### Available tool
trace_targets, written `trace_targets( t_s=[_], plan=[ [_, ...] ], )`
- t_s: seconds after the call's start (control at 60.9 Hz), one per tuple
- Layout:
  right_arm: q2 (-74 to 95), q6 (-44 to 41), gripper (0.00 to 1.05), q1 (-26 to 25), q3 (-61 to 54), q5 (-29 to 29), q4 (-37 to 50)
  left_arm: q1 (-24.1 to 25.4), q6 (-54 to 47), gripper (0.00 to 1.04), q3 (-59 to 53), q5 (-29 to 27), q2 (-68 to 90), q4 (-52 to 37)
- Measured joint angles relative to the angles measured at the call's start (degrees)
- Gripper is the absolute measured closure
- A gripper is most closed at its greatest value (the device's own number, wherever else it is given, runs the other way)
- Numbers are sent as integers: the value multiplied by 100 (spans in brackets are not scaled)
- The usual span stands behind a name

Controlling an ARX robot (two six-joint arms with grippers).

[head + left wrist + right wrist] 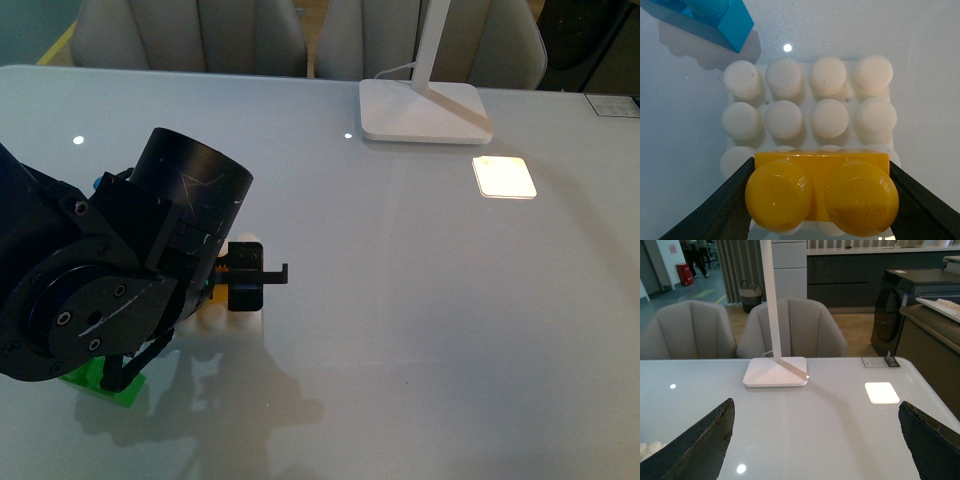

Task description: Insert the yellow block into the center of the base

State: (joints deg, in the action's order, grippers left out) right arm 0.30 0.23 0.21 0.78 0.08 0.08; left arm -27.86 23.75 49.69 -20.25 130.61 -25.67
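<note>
In the left wrist view my left gripper (821,197) is shut on the yellow block (821,192), its two studs facing the camera, black fingers (720,205) on both ends. The block hangs over the near rows of the white studded base (807,105). In the front view the left arm covers most of the base (232,322); only a sliver of the yellow block (216,287) shows by the gripper (240,280). My right gripper (815,440) is open and empty above the table, far from the base.
A blue brick (705,17) lies just beyond the base. A green brick (105,385) sits under the left arm at the front left. The white lamp foot (425,108) stands at the back, with a bright light patch (503,177) beside it. Chairs stand behind the table.
</note>
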Motion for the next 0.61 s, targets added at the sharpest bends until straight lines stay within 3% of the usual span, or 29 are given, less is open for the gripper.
trace_targets(
  t_s=[0.607],
  plan=[
    [0, 2, 9, 0, 0, 0, 0, -136, -160, 42, 122, -280, 197, -94]
  ],
)
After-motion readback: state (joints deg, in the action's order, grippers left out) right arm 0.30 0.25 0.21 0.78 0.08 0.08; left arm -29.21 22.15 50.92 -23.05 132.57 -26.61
